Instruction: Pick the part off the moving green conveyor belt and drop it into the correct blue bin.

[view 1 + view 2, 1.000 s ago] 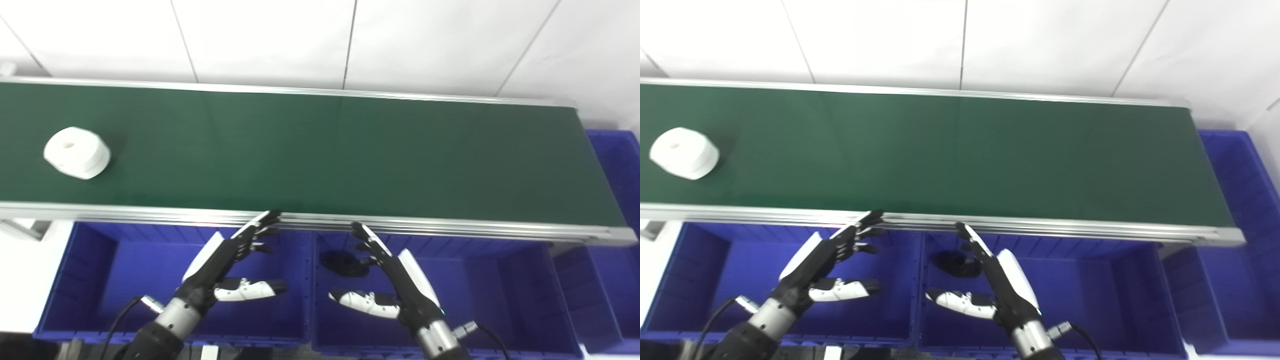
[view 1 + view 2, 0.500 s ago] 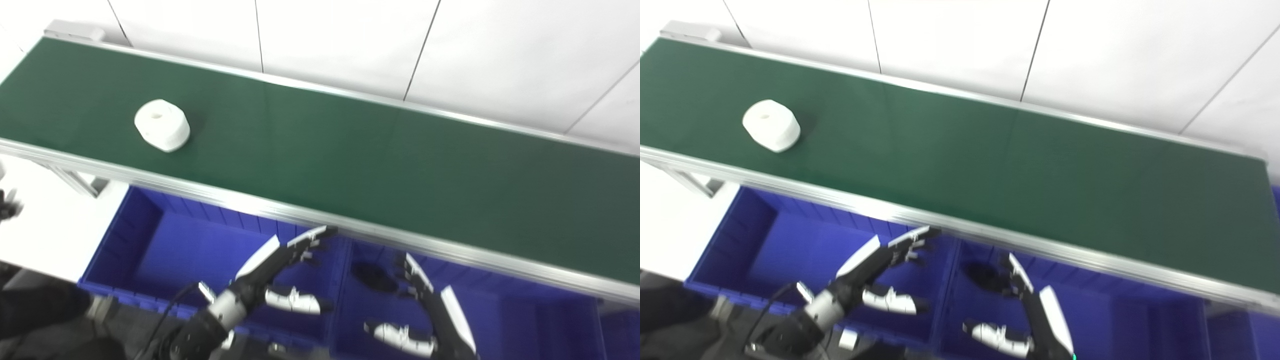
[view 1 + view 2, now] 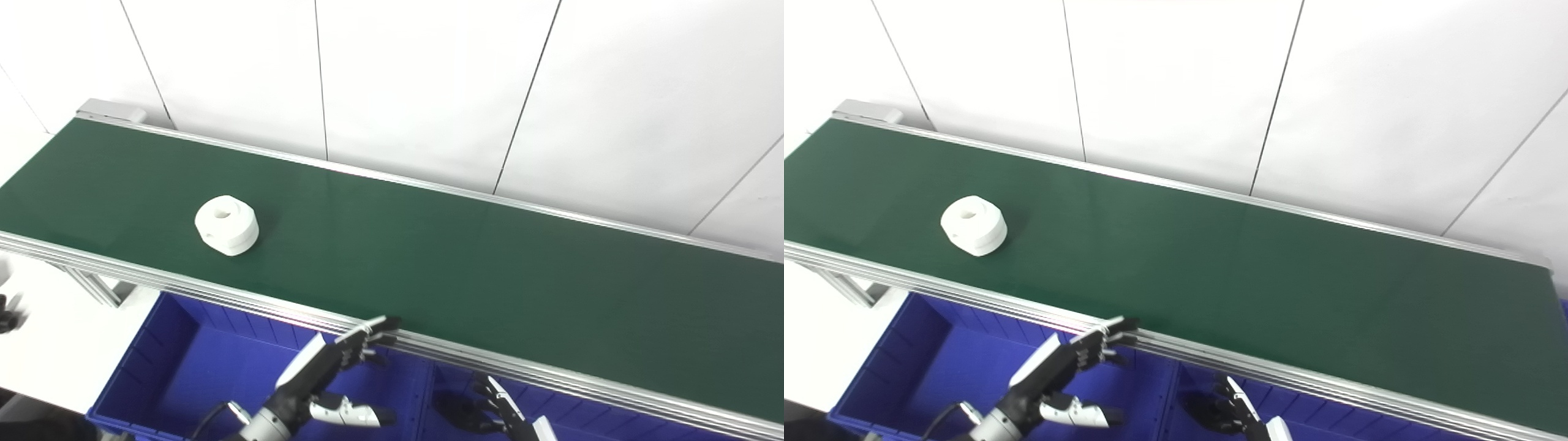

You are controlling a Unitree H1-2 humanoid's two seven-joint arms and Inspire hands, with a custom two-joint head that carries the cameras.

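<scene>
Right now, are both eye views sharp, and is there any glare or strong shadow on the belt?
Left eye view: sharp; the white part throws a soft shadow to its right on the green belt, with no glare. Right eye view: equally sharp and evenly lit; the right hand is cut by the bottom edge, the left hand shows clearly.

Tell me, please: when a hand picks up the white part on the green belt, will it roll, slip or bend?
The white part sits on a flat face, hole upward, so it probably will not roll. Its thick, stepped body looks rigid, unlikely to bend. The smooth rounded sides may slip between fingers, so the open left hand should likely close across its full width.
</scene>
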